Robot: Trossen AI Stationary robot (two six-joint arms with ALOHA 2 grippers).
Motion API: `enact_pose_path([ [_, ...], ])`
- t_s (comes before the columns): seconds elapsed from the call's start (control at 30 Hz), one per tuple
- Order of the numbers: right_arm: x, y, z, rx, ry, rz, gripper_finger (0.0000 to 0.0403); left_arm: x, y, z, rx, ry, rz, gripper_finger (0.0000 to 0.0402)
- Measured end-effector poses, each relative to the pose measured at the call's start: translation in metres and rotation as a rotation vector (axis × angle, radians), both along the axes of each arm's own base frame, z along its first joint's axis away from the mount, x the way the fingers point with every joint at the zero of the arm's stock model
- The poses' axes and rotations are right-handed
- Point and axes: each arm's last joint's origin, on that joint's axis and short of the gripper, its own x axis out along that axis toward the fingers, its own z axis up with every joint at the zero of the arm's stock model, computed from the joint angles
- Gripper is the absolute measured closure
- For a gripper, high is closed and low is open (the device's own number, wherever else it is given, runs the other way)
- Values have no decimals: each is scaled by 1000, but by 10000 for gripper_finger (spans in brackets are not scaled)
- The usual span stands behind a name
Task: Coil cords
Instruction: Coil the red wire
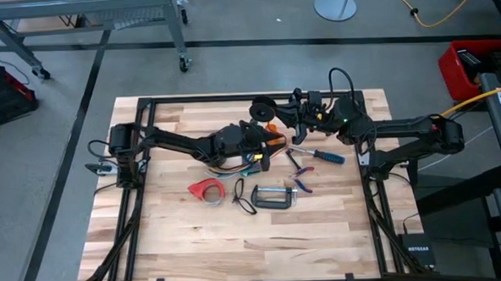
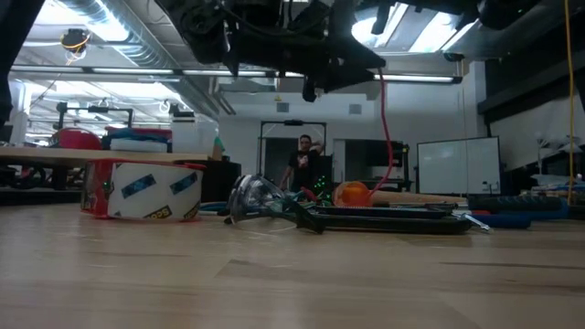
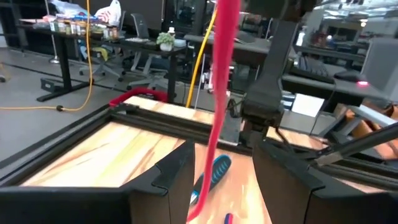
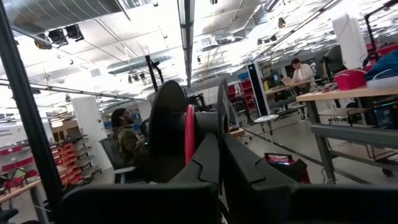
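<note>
We see the left arm stretched across the counter (image 1: 238,243) from its base at the left edge, its left claw (image 1: 263,148) ending over the cords (image 1: 235,167), fingers (image 3: 168,180) part open in the left wrist view with a red cord (image 3: 221,93) hanging between them, touching neither that we can tell. The right arm reaches in from the right edge, elbow bent, wrist turned so its camera looks level out into the room; the right claw (image 1: 293,113) sits near the back edge of the counter, beyond the cords, fingers (image 4: 208,162) pressed together, a red strand (image 4: 189,134) showing at the tips, and we cannot tell whether it is pinched. A black spool-like disc (image 1: 263,109) is held at the tips of that claw. The bunch of cords lies under the left wrist, near counter centre, partly hidden by the arm. Nearer the front from the cords: red tape dispenser (image 1: 206,190), a pair of black-framed glasses, metal clamp (image 1: 274,197). Right of the cords: blue-handled screwdriver (image 1: 323,156), small pliers (image 1: 301,165). In the low view the tape dispenser and clamp (image 2: 274,206) block most of the cords; a person (image 2: 304,164) stands in the room behind.
</note>
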Motion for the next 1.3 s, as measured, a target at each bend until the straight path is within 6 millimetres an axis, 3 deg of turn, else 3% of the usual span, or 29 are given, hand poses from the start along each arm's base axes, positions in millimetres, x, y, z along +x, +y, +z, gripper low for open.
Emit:
enact_pose_path([
  [0.17, 3, 5, -2, -12, 4, -6, 398, 4, 0, -6, 1, -48, 2, 267],
  [0.57, 2, 5, -1, -15, -5, -8, 398, 5, 0, -8, 1, -36, 2, 367],
  [0.77, 2, 5, -1, -15, -4, -9, 398, 5, 0, -8, 1, -37, 2, 395],
  [1.1, -1, 4, -2, -38, 54, 9, 398, 4, 0, -19, -40, 82, 5, 400],
  [1.3, -22, -2, -2, -7, 226, -23, 398, -4, -1, -21, -77, 209, 11, 401],
])
